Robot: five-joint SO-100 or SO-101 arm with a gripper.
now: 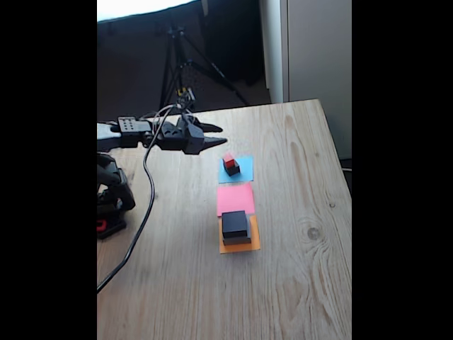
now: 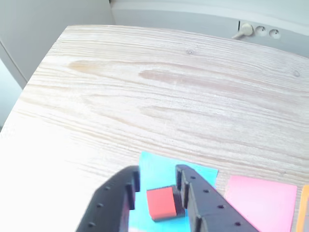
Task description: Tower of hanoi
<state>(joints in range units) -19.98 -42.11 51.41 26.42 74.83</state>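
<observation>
a pale wooden table holds 3 paper squares in a row: blue far, pink middle, orange near. the tiny red cube tops the small black cube on blue, the black slab tops the grey slab on orange. the gripper, fingers spread and empty, hangs left of blue.

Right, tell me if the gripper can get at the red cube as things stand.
Probably yes. The gripper is open, and in the wrist view the red cube sits between its fingers atop the small black cube, nothing blocking. The fixed view suggests it is above and to the left.
</observation>
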